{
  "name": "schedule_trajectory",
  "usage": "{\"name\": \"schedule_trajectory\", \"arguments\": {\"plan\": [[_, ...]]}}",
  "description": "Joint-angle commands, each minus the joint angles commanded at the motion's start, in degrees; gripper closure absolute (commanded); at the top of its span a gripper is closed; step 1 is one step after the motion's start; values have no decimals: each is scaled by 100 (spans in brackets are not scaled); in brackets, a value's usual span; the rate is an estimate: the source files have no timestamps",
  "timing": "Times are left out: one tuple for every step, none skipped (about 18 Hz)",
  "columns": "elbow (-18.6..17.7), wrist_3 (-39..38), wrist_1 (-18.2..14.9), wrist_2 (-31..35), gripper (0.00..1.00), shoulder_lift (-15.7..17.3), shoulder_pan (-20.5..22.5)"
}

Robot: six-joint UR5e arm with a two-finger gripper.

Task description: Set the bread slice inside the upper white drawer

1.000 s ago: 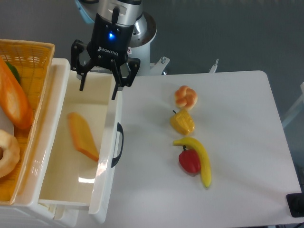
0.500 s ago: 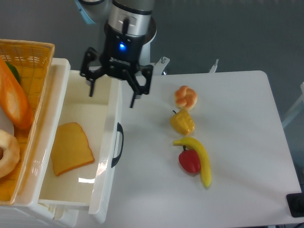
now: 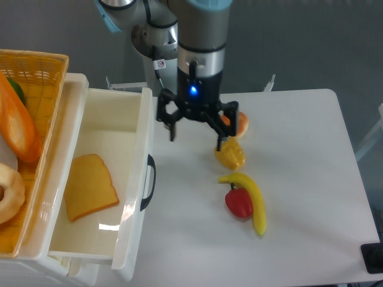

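Camera view shows the bread slice (image 3: pixel 90 186) lying flat inside the upper white drawer (image 3: pixel 135 179), so placement looks done. At its two o'clock, the gripper (image 3: pixel 196 133) hangs over the table with fingers spread, apparently empty.

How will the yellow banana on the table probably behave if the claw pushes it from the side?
The banana looks glossy and smooth, so it would probably slide easily on the white table. Its curved, long shape suggests it may pivot rather than move straight. It lies against the red pepper, so a push from the right would likely move both together.
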Motion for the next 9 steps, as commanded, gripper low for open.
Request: {"name": "schedule_trajectory", "arguments": {"plan": [[-9, 150, 0, 97, 0, -70, 9], [-44, 256, 9, 211, 0, -106, 0], [-62, 326, 9, 281, 0, -123, 0], [-70, 371, 9, 300, 0, -150, 9], [-71, 388, 9, 300, 0, -150, 26], [-62, 389, 9, 291, 0, -150, 35], [-79, 389, 9, 291, 0, -150, 35], [-105, 389, 9, 291, 0, -150, 35], [-106, 380, 9, 282, 0, -159, 35]]}}
